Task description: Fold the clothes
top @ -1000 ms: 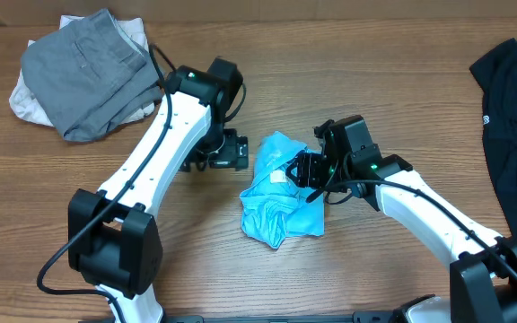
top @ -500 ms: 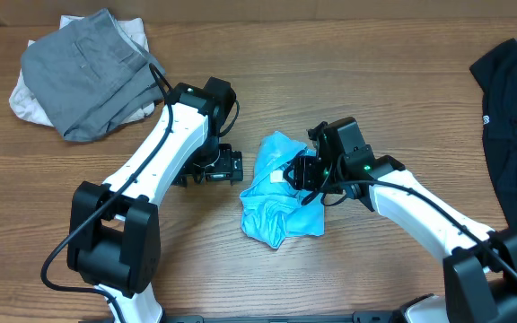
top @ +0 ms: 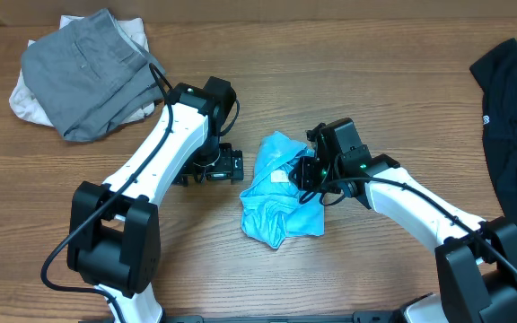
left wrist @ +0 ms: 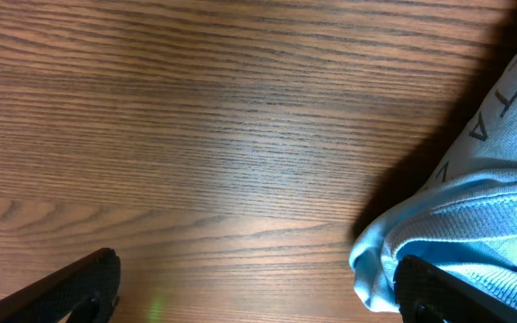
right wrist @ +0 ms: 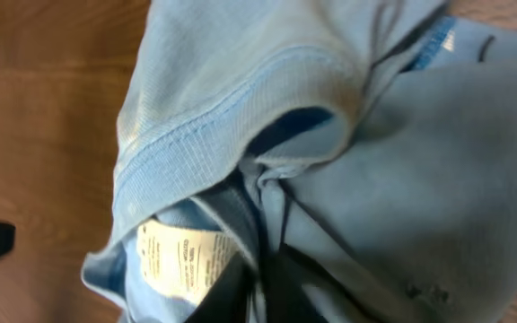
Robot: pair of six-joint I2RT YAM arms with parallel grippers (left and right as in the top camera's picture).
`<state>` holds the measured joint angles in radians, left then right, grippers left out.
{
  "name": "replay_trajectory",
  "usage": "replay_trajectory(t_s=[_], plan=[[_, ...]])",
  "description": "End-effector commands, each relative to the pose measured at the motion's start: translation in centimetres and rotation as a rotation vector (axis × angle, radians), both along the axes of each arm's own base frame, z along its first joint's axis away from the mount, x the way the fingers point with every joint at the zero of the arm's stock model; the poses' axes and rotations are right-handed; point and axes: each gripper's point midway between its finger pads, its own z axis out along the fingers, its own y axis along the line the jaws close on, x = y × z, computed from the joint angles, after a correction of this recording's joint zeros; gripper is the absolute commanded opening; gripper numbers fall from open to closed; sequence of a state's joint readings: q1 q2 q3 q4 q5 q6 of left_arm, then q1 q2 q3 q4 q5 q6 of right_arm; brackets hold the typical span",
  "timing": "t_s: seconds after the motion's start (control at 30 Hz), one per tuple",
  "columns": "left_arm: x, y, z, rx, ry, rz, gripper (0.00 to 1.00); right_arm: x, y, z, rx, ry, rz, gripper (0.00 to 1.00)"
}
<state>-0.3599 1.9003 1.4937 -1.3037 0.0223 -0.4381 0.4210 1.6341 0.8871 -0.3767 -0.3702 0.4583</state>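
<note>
A light blue T-shirt lies crumpled in the middle of the table. My right gripper is shut on a fold of it near the collar; the right wrist view shows the collar seam and a white care label beside the closed fingers. My left gripper is open and empty, just left of the shirt. In the left wrist view, the shirt's edge lies next to the right finger.
A folded grey garment lies on an off-white one at the back left. A black garment lies along the right edge. Bare wooden table surrounds the shirt.
My left gripper moved a little down and left, away from the shirt's upper edge. My right gripper closed on the shirt.
</note>
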Motion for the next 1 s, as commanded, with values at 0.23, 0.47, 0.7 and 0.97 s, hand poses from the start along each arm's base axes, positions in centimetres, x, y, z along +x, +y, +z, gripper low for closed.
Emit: replay_trajectory(t_s=[0.23,0.47,0.7,0.97], plan=[[-0.1,0.0,0.0,-0.005,0.002,-0.012,1.00,0.5,0.2,0.3,0.005,0.000,-0.032,0.04],[-0.1,0.0,0.0,-0.005,0.003,-0.015,1.00,0.8,0.3,3.7,0.010,-0.006,-0.037,0.04],[0.0,0.2,0.0,0.004,-0.002,-0.016,1.00,0.1,-0.1,7.3,0.025,-0.001,-0.075,0.04],[0.1,0.1,0.0,0.001,-0.007,-0.015,1.00,-1.8,-6.1,6.5,-0.217,0.070,-0.324,0.04]])
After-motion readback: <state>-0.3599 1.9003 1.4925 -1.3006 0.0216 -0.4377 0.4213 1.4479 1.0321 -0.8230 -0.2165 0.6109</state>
